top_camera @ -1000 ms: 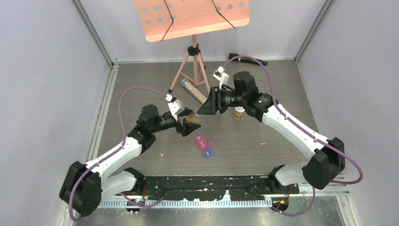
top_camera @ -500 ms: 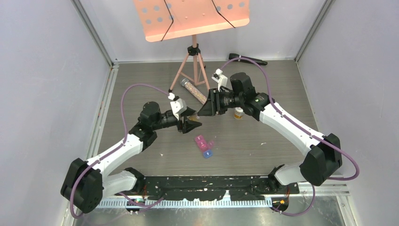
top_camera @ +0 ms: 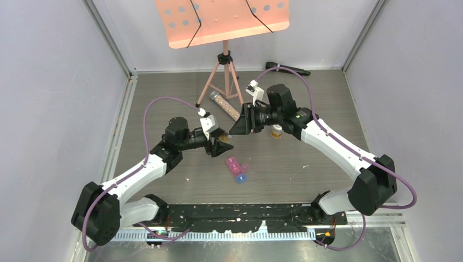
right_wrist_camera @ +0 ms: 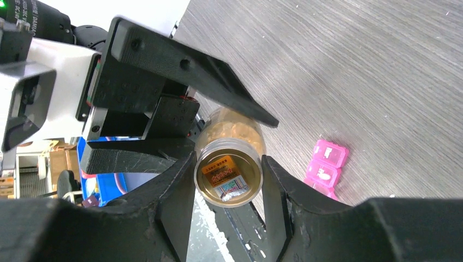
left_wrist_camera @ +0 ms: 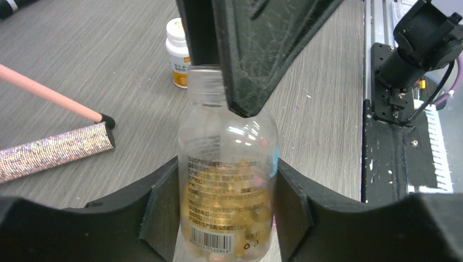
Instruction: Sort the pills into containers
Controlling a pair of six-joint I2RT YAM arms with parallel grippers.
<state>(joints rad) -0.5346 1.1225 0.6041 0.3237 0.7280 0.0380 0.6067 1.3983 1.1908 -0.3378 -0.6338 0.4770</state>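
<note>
Our left gripper (top_camera: 220, 144) is clamped round the pill bottle (left_wrist_camera: 229, 185), our right gripper (top_camera: 233, 131) pinches its top. Pill-box strip (top_camera: 237, 168) lies on the table (top_camera: 327, 109) near that bottle, base-side.

We look down from high behind the robot on the whole bench (top_camera: 164, 82). Our left wrist view sits close behind the left tool (left_wrist_camera: 226, 210), facing along the clear bottle (left_wrist_camera: 226, 164) toward the bench's right side. Our right wrist view, close behind the right tool (right_wrist_camera: 226, 188), faces back, meeting that bottle end-on. All three share the bottle; overhead and right wrist share the pill-box strip (right_wrist_camera: 326, 166).
</note>
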